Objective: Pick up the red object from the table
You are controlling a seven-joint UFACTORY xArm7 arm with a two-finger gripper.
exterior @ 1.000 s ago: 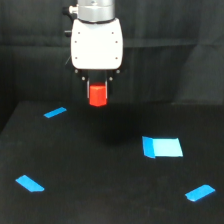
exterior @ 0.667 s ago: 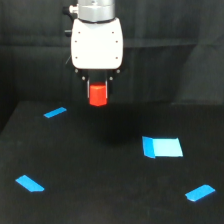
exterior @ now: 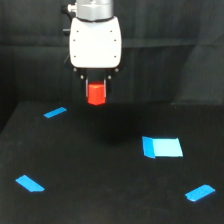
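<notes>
While your pincer (exterior: 96, 87) points straight down, its dark fingers are clamped on the small stubby red-orange matte block (exterior: 96, 93), one at each side of its upper part. You can see the block hanging clear of the flat matte black bench (exterior: 100, 170), raised above its far edge. Above the pincer sits the white boxy wrist housing (exterior: 95, 42), upright, with the grey metal arm joint (exterior: 91, 8) rising out of the top. Four flat bright blue patches lie on the bench, the largest (exterior: 162, 147) towards the exterior view's right.
</notes>
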